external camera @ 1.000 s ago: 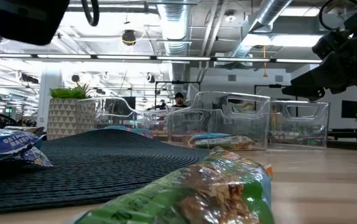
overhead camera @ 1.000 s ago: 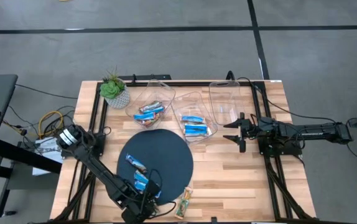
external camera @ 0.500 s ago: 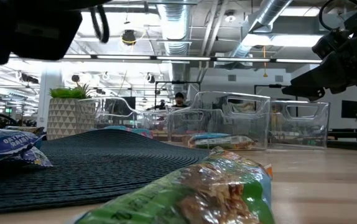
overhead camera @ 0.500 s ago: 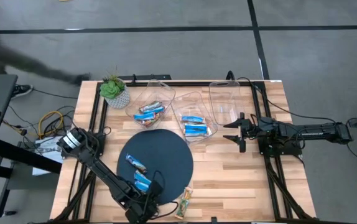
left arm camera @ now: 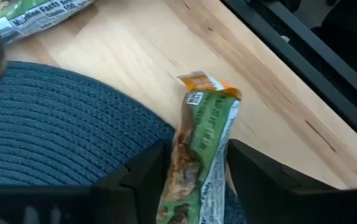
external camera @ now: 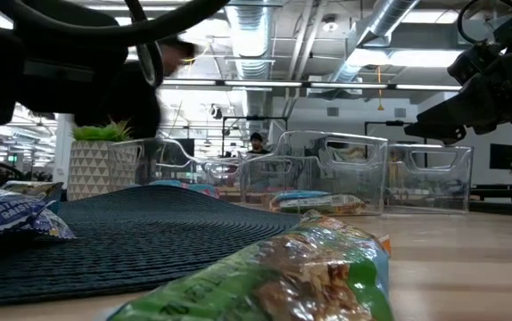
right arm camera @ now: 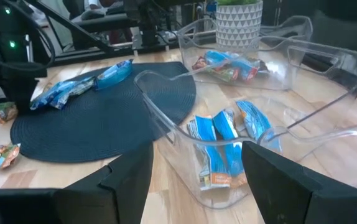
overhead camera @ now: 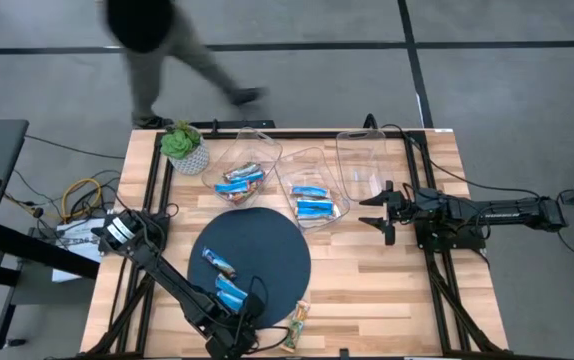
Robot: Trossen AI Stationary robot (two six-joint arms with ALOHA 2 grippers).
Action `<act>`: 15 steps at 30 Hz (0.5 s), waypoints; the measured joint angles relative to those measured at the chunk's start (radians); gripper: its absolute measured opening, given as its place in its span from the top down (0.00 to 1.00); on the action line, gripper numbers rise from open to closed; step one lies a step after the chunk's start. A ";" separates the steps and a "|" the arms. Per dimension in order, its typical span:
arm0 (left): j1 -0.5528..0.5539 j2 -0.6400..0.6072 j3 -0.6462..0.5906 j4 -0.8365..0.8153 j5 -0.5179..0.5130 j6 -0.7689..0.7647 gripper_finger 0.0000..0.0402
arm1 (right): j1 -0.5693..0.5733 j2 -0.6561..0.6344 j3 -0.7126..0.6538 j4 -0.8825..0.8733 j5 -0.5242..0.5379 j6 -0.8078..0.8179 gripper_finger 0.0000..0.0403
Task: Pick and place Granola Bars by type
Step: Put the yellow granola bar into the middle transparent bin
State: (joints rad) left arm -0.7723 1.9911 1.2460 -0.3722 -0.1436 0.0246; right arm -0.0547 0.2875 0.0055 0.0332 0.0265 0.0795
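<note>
I see my left gripper (overhead camera: pixel 229 338) low at the near edge of the table, by the rim of the dark mat (overhead camera: pixel 277 240). In the left wrist view its two fingers (left arm camera: pixel 150 171) sit on both sides of a green bar (left arm camera: pixel 200 162). The bar lies between them, half on the mat and half on the wood. Fingers look apart, w/ the bar in the gap, but I can't tell if they are squeezing it. A 2nd green bar (left arm camera: pixel 38 15) lies farther out past the fingers, on bare wood. In the high view one green bar (overhead camera: pixel 297 325) shows just right of the gripper.

Two blue bars (overhead camera: pixel 223 280) lie on the mat just beyond the gripper.

My right gripper (overhead camera: pixel 379 212) waits up in the air on the right side, well apart from the mat. Its fingers (right arm camera: pixel 129 174) are spread wide, nothing in them. Just ahead of it stand 3 clear bins. The middle bin (overhead camera: pixel 312 170) has blue bars (overhead camera: pixel 315 203) in it. The far left bin (overhead camera: pixel 257 145) holds mixed bars (overhead camera: pixel 242 178), blue and brown. The bin nearest the right gripper (overhead camera: pixel 362 165) is right beside it.

A plant pot (overhead camera: pixel 185 148) stands at the far left corner. A person (overhead camera: pixel 157 50) walks past behind the table, blurry.
</note>
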 joint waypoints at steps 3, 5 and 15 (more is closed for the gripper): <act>0.000 0.000 0.000 0.002 0.004 0.000 0.64 | 0.000 0.000 0.000 -0.003 0.000 0.000 0.41; 0.000 0.000 0.000 0.002 0.004 -0.001 0.68 | 0.000 0.000 0.000 -0.003 0.000 0.000 0.41; 0.002 -0.011 0.000 0.008 -0.013 -0.008 0.82 | 0.000 0.000 0.000 -0.003 0.000 0.000 0.41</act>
State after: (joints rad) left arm -0.7704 1.9801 1.2457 -0.3641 -0.1565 0.0166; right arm -0.0544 0.2878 0.0051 0.0299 0.0265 0.0792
